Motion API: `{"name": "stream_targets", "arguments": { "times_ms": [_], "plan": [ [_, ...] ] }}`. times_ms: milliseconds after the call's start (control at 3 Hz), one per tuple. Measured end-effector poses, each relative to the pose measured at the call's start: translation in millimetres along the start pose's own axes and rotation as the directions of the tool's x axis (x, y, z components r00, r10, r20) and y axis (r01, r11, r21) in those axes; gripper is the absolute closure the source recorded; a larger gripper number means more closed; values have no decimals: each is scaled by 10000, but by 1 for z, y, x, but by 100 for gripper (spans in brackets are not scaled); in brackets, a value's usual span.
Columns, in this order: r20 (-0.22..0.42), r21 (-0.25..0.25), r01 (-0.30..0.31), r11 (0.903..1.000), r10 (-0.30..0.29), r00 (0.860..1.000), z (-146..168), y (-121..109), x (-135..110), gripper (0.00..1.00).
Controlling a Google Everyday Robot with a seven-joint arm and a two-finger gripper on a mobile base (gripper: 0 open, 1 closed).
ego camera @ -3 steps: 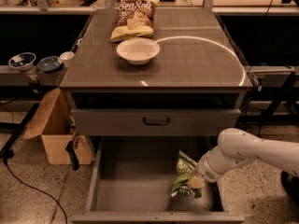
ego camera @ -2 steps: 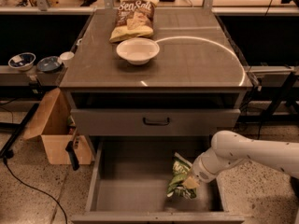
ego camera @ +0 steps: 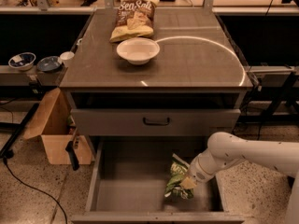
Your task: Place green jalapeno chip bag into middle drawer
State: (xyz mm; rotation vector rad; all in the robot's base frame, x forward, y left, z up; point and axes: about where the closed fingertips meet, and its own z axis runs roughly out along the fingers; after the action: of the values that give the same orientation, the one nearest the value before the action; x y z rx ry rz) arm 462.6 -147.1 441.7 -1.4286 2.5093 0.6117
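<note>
The green jalapeno chip bag (ego camera: 177,179) is inside the open middle drawer (ego camera: 131,192), right of the middle, its lower end at or just above the grey floor. My gripper (ego camera: 188,181) comes in from the right on a white arm and is opening at the bag's right edge, letting go of it tilted upright. The drawer is pulled out wide below the shut grey drawer front with the black handle (ego camera: 156,121).
On the cabinet top stand a white bowl (ego camera: 138,50) and a brown-and-yellow Sea Salt bag (ego camera: 133,18). A cardboard box (ego camera: 56,136) sits on the floor left of the drawer. Small bowls (ego camera: 22,60) rest on a ledge at the left.
My gripper has moved a little to the left and down inside the drawer, carrying the green bag with it.
</note>
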Motion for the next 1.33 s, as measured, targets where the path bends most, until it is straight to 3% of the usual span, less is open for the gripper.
{"name": "stream_targets", "arguments": {
  "times_ms": [1000, 1333],
  "plan": [
    [-1, -2, 0, 10000, 0, 10000, 0, 0, 0, 4],
    [-1, -3, 0, 10000, 0, 10000, 0, 0, 0, 0]
  ]
}}
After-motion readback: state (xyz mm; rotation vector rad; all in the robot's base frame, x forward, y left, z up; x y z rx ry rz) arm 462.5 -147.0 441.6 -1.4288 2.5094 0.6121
